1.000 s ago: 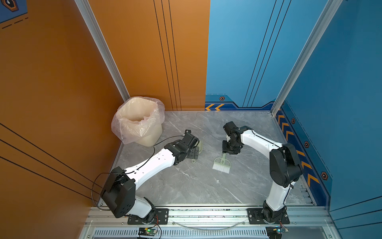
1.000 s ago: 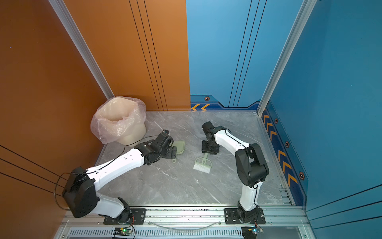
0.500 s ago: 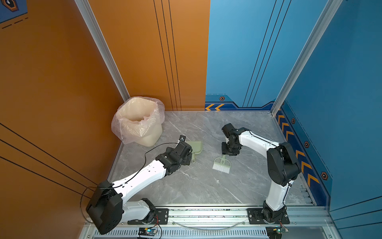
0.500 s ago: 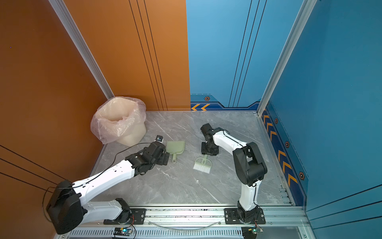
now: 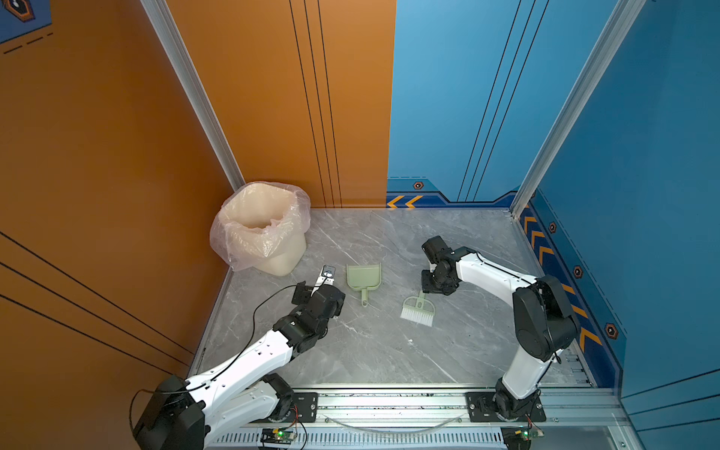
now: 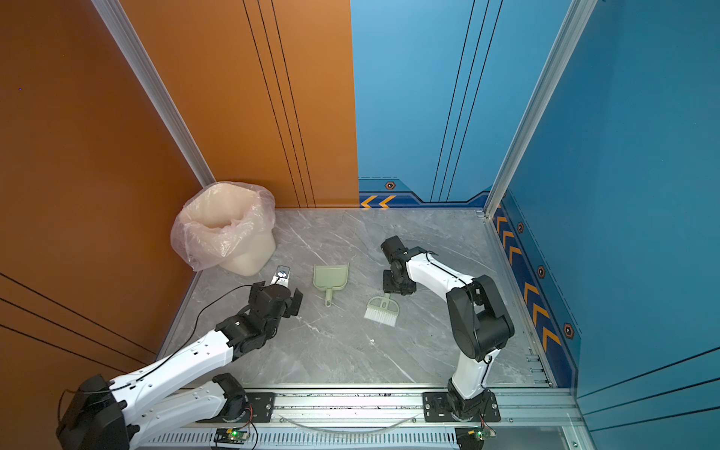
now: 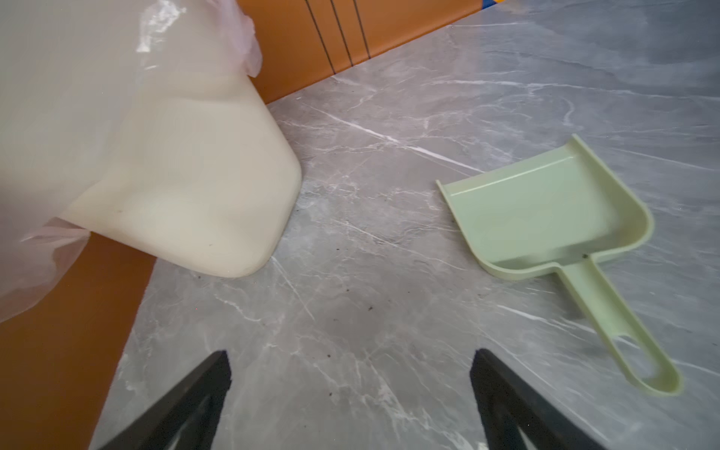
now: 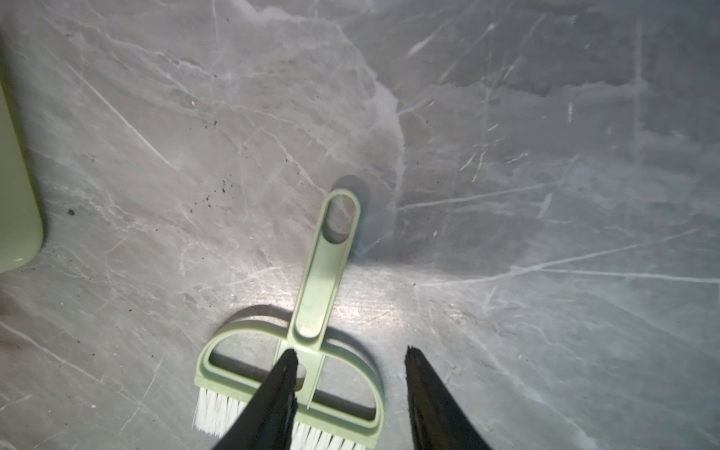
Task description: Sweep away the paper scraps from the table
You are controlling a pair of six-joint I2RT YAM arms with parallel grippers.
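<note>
Left wrist view and both top views show small bits still on the table (image 7: 350, 304), so the sweeping looks unfinished; whether any lie in the lined bin (image 7: 163, 175) I cannot tell. The left gripper (image 7: 349, 353), spread wide and empty at bottom centre, sits apart from the dustpan (image 7: 545, 218) at right. The right gripper (image 8: 350, 350), parted, holds nothing above the brush (image 8: 323, 272).

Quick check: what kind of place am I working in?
Probably a staged robot test cell: printed orange and blue wall panels, a marble-patterned table with a metal mounting rail, and a lined bin.
</note>
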